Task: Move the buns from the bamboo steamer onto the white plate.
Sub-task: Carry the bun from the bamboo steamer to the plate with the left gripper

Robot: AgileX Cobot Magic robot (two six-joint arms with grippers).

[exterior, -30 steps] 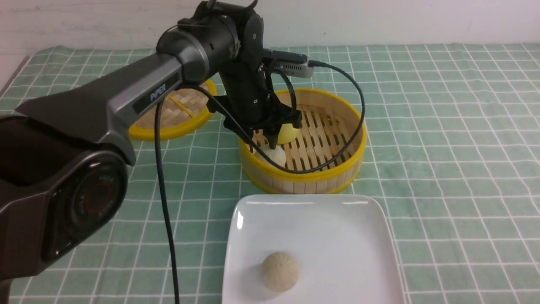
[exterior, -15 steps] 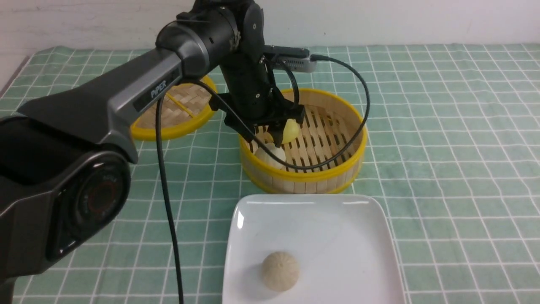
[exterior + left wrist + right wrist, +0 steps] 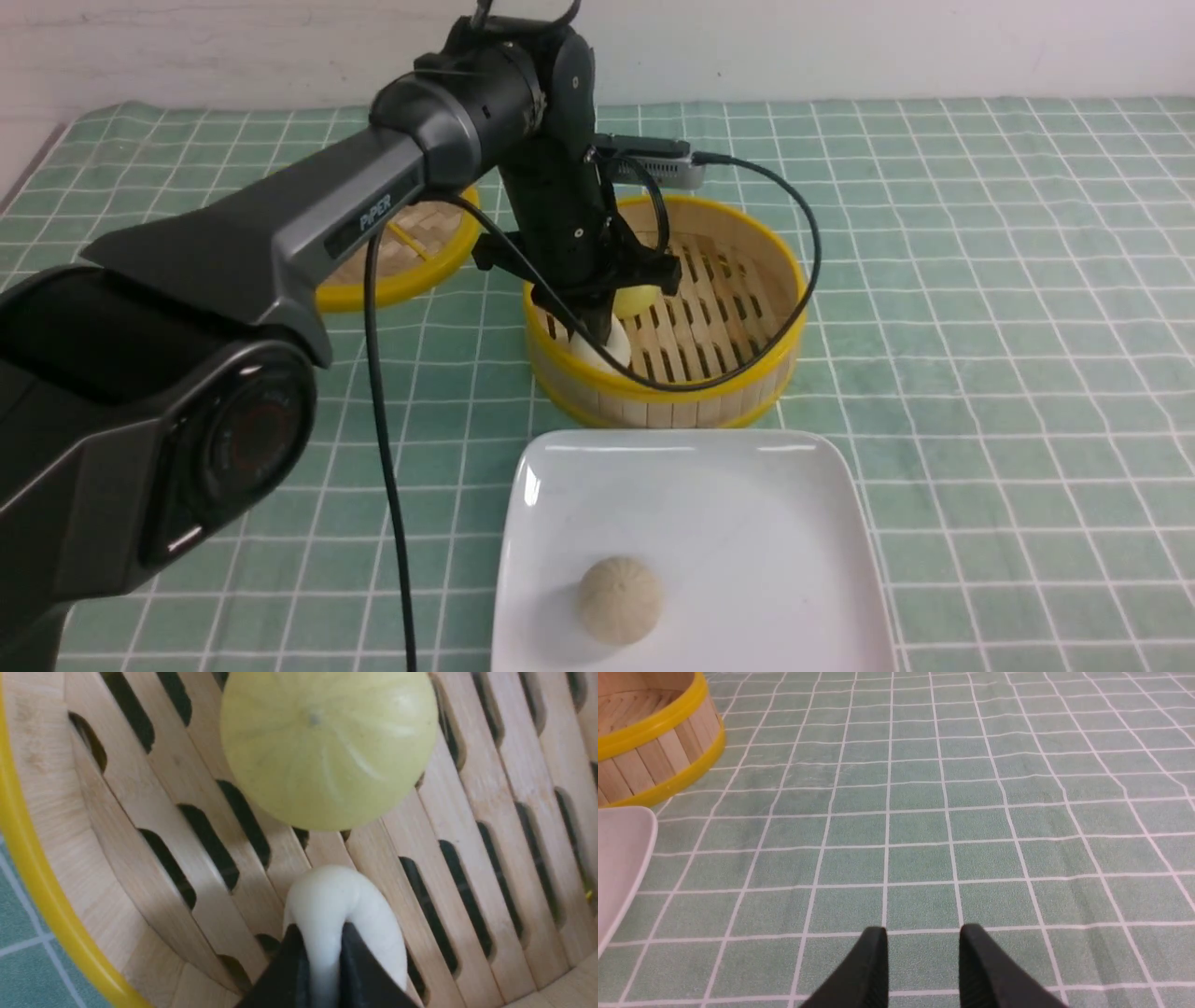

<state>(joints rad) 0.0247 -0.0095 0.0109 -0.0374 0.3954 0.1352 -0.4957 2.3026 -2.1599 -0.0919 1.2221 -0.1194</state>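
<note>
The bamboo steamer (image 3: pixel 672 397) stands mid-table, behind the white plate (image 3: pixel 728 485). Inside it, my left gripper (image 3: pixel 596 329) points down, shut on the cream-white bun (image 3: pixel 602 350) near the steamer's front-left wall. In the left wrist view the gripper (image 3: pixel 322 933) pinches the cream-white bun (image 3: pixel 336 896) so that it bulges round the fingertips. The yellow bun (image 3: pixel 327 746) rests free on the slats just beyond it, also seen as the yellow bun (image 3: pixel 637 299) in the front view. My right gripper (image 3: pixel 923 933) is open over bare cloth, off the front view.
A grainy tan bun (image 3: pixel 620 599) lies on the plate's near part. The woven lid (image 3: pixel 401 280) lies flat at the back left, partly behind my left arm. A black cable (image 3: pixel 803 261) loops over the steamer. The steamer's wall (image 3: pixel 649 760) and the plate's corner (image 3: pixel 621 858) show in the right wrist view.
My left gripper rose a little, then came down and closed on the cream-white bun. The arm has shifted slightly to the right. The yellow bun and tan bun stay put.
</note>
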